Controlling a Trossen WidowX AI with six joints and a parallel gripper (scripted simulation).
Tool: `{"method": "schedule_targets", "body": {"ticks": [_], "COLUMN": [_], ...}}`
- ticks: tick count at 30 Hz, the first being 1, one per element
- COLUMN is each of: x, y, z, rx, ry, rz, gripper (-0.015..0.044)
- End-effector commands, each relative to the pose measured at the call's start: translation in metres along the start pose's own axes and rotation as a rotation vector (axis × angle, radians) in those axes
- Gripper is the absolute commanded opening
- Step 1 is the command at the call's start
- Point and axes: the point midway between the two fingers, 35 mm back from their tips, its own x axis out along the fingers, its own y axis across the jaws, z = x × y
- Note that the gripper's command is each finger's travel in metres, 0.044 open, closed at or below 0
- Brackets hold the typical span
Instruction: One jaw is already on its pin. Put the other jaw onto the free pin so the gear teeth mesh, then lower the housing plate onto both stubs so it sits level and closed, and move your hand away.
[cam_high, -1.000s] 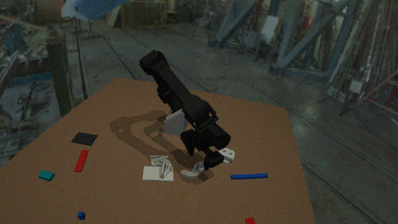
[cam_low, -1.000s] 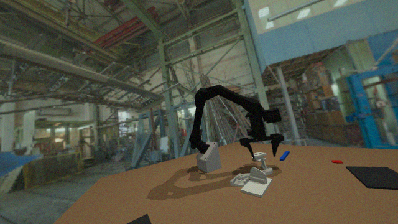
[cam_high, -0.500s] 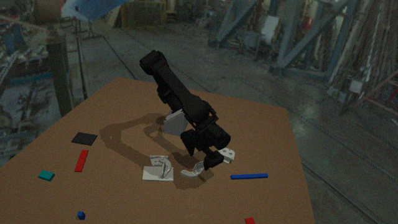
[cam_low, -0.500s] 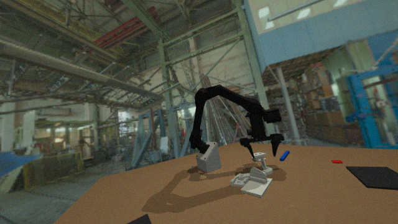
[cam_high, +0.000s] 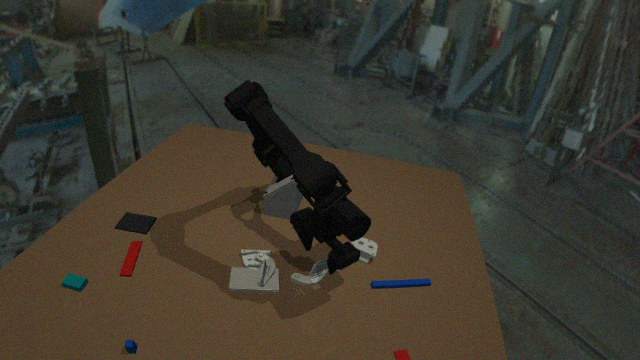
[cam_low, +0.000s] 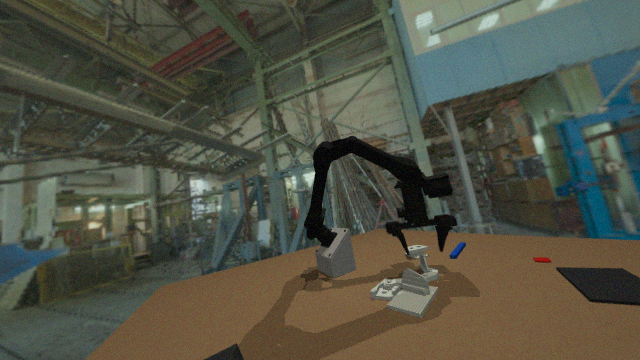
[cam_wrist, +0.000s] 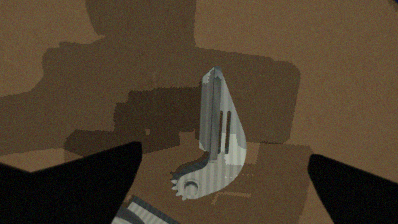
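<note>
The loose pale grey jaw (cam_high: 303, 280) (cam_low: 431, 275) (cam_wrist: 235, 167) lies on the table, its gear teeth towards the base in the wrist view. My gripper (cam_high: 320, 257) (cam_low: 424, 251) (cam_wrist: 224, 156) is open and empty above it, with one finger on either side in the wrist view. The pale base (cam_high: 241, 281) (cam_low: 411, 303) lies beside the loose jaw and carries the other jaw (cam_high: 267, 272) (cam_low: 416, 283); only a corner of the base shows in the wrist view. The free pin is too small to make out. The white housing plate (cam_high: 368, 250) (cam_low: 417, 248) lies apart, beyond the gripper.
A blue bar (cam_high: 400, 283) (cam_low: 457, 250) lies near the housing plate. A red bar (cam_high: 131, 258), teal block (cam_high: 75, 282), black plate (cam_high: 136, 223) and small blue block (cam_high: 130, 346) lie farther off. My grey arm mount (cam_high: 282, 201) (cam_low: 336, 257) stands behind.
</note>
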Motion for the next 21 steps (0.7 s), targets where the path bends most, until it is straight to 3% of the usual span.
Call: {"method": "schedule_targets", "body": {"ticks": [1,21], "x": [0.000,0.029], "y": [-0.001,-0.003], "z": [-0.001,-0.001], "rx": [-0.002,-0.001], "ry": [0.004,0.003], "rz": [-0.003,-0.002], "gripper": [0.0440,0.0440]}}
